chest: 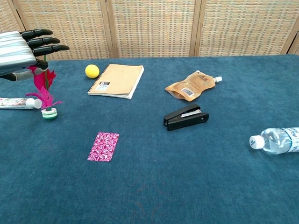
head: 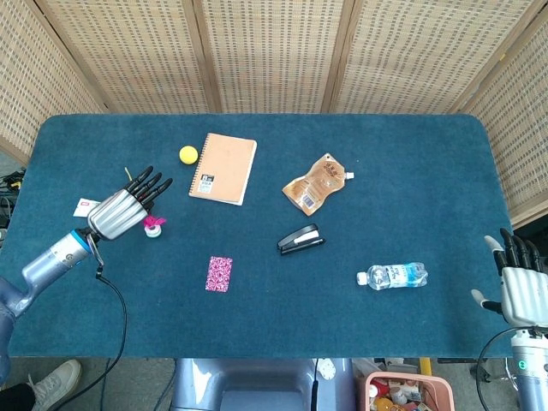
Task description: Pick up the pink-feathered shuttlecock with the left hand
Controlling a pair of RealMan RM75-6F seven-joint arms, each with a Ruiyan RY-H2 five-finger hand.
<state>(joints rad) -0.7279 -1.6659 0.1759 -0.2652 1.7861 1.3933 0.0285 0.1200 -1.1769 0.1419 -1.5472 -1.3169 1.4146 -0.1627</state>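
Note:
The pink-feathered shuttlecock (chest: 45, 93) stands upright with its green-and-white base (chest: 49, 113) at or just above the blue cloth; I cannot tell if it touches. My left hand (chest: 21, 46) is over its top at the table's left side, the thumb pinching the feather tips against the straight fingers. In the head view the left hand (head: 120, 211) covers most of the feathers, and only the shuttlecock's base and a bit of pink (head: 153, 226) show. My right hand (head: 519, 287) hangs off the table's near right corner, fingers straight and apart, holding nothing.
A white tube (chest: 16, 103) lies just left of the shuttlecock. A yellow ball (chest: 92, 71) and a notebook (chest: 117, 80) lie behind it, a pink patterned card (chest: 103, 146) in front. A black stapler (chest: 186, 117), brown pouch (chest: 191, 85) and water bottle (chest: 276, 140) lie to the right.

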